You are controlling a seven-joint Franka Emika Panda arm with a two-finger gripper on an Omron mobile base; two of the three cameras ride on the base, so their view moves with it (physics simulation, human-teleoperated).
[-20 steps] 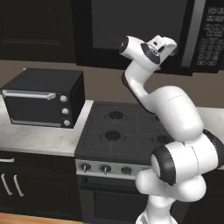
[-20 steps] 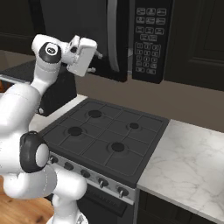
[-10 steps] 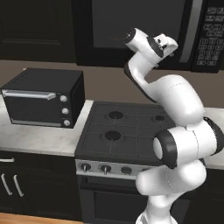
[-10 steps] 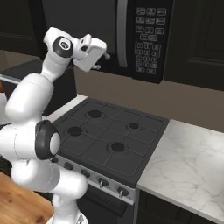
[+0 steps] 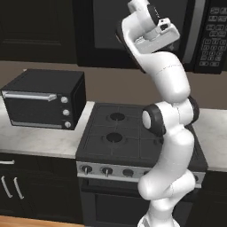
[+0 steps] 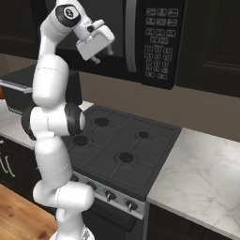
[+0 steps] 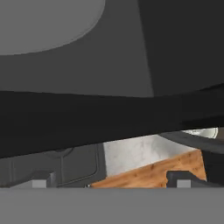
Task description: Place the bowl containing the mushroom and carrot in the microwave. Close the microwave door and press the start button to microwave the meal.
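The black microwave hangs above the stove, its pale keypad on the right. The microwave door looks shut, with its silver handle beside the keypad. My gripper is held high in front of the door window, open and empty. Through the hand view the open gripper faces a grey inside with the round turntable, above a black band. The bowl with the mushroom and carrot is out of view.
A black toaster oven stands on the pale counter left of the stove. More marble counter lies to the stove's right. Dark cabinets flank the microwave. Wood floor shows below.
The arm has straightened upward and its upper joints have risen. The hand stayed in front of the microwave window, a little higher. The gripper stayed open.
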